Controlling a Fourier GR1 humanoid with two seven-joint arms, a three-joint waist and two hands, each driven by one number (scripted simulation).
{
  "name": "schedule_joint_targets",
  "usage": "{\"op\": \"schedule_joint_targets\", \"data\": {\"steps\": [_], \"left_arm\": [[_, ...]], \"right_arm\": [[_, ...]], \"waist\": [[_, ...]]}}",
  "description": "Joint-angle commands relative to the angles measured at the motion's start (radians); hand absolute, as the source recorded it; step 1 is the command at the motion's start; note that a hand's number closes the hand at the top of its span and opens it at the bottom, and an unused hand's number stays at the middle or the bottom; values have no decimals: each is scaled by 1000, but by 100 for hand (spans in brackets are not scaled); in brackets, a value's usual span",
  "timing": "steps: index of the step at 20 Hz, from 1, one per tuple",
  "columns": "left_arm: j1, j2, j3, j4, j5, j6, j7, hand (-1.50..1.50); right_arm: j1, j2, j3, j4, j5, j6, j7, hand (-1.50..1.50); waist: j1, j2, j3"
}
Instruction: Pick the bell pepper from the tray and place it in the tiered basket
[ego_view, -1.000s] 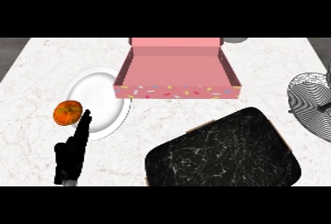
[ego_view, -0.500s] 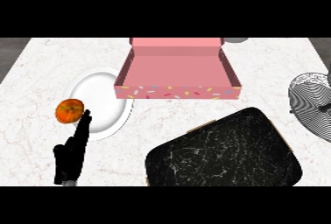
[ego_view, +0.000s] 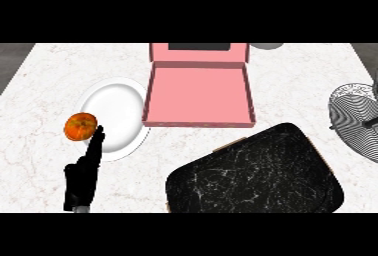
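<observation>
1 robot hand (ego_view: 83, 172) beside bell pepper (ego_view: 80, 126)

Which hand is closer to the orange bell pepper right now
Left. The left hand points straight fingers beside the bell pepper, at the white plate's left edge. The right hand is not in view.

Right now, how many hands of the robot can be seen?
1: the left hand at the lower left, fingers pointing up beside the orange pepper at the plate's left edge. The right hand is out of view.
</observation>
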Motion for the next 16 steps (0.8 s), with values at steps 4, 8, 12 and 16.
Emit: {"op": "schedule_joint_targets", "data": {"steps": [4, 8, 12, 16], "left_arm": [[-17, -6, 29, 96, 6, -9, -27, 0], [-27, 3, 32, 75, 11, -21, 19, 0], [-71, -14, 31, 100, -7, -6, 25, 0], [14, -1, 27, 32, 6, -23, 25, 0]], "right_arm": [[-75, 65, -114, 81, -156, -206, -10, -150], [-17, 81, -181, 110, -248, -398, -158, -150], [-6, 138, -175, 15, -321, -487, -197, -150], [-9, 41, -174, -53, -254, -541, -163, -150]], "waist": [[-3, 10, -3], [-6, 11, -2], [-14, 9, -3], [-9, 6, -4]]}}
